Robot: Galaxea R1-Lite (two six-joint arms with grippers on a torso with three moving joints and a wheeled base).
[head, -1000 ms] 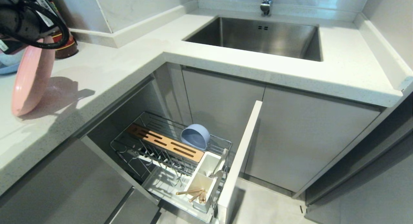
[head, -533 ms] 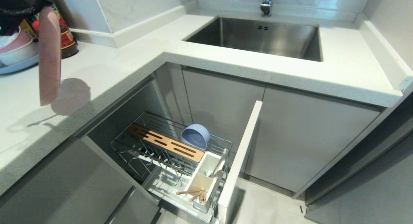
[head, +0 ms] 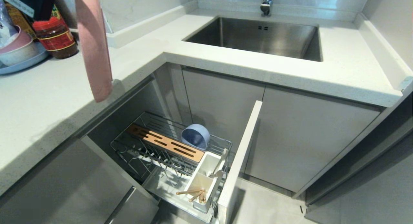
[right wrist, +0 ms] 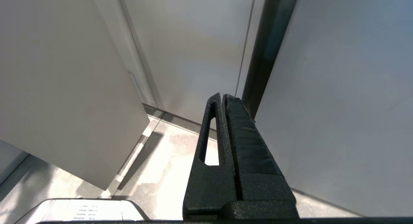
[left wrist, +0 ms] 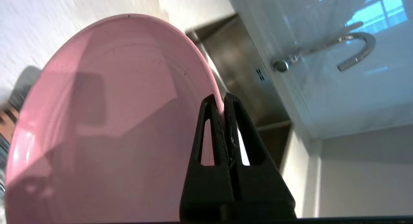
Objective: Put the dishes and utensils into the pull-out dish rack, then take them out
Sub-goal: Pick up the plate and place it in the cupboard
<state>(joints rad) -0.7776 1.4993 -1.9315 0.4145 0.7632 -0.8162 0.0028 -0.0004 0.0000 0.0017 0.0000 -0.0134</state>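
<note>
**Pink plate held on edge above the counter**

The left tool point(left wrist: 222, 100) is clamped tight on the rim of the pink plate point(left wrist: 106, 121), its two black fingers point(left wrist: 209, 133) pressed together with only the plate's edge between them. The plate point(head: 93, 46) is carried upright (nearly edge-on in the head view) and hangs below the tool, clear of the counter point(head: 48, 98). Behind the plate, a red-lidded jar point(head: 55, 40) and a stack of bowls on a blue plate point(head: 19, 54) are seen at the wall. Well below and forward of the tool, the pull-out dish rack point(head: 174, 153) stands drawn out of the cabinet; the blue-grey bowl point(head: 194, 137) is lodged on its side in the rack, and the chopsticks point(head: 193, 194) lie in the white utensil box point(head: 203, 179). Beyond the plate lies the sink point(head: 258, 37). The right tool point(right wrist: 222, 98) is held closed and empty, well above the floor by the cabinet fronts.
</note>
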